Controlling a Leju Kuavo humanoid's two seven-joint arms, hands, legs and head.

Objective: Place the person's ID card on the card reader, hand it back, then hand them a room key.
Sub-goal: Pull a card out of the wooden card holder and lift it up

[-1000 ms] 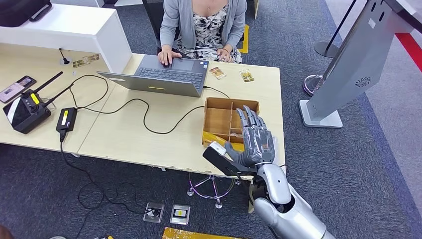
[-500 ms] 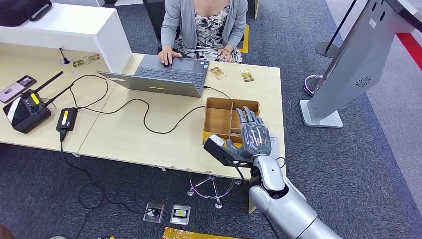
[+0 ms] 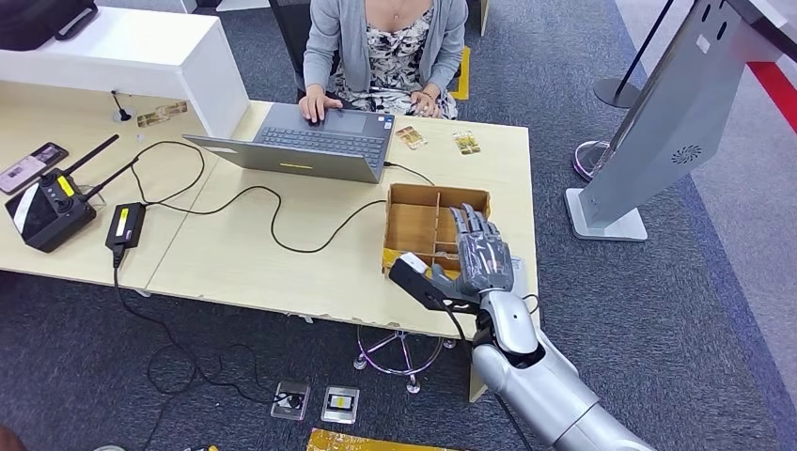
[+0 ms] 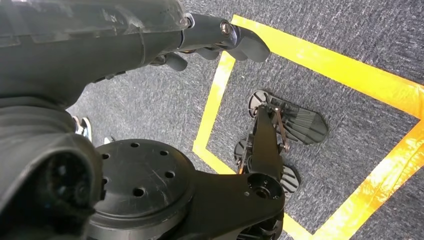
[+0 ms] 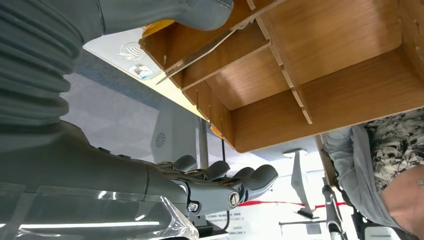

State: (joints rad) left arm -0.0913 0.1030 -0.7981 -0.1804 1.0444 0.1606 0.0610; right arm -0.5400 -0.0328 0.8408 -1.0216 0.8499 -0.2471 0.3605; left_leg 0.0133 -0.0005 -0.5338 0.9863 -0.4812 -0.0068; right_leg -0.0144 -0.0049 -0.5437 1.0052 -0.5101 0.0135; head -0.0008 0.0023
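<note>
The right robot hand (image 3: 481, 256) hides part of the box (image 3: 414, 224) at the bench's (image 3: 282, 263) near edge, fingers apparently extended, empty.

a pale wood desk (image 3: 310, 268) carries an open laptop (image 3: 310, 141) at its far edge, a black cable (image 3: 273, 221) looping across the middle, and a divided wooden tray (image 3: 418, 221) near the right end. two small cards (image 3: 411, 137) (image 3: 466, 143) lie beyond the tray. the joined desk to the left (image 3: 56, 263) holds a black controller (image 3: 42, 209), a phone (image 3: 33, 167), a power brick (image 3: 124, 225) and a white box (image 3: 141, 56).
</note>
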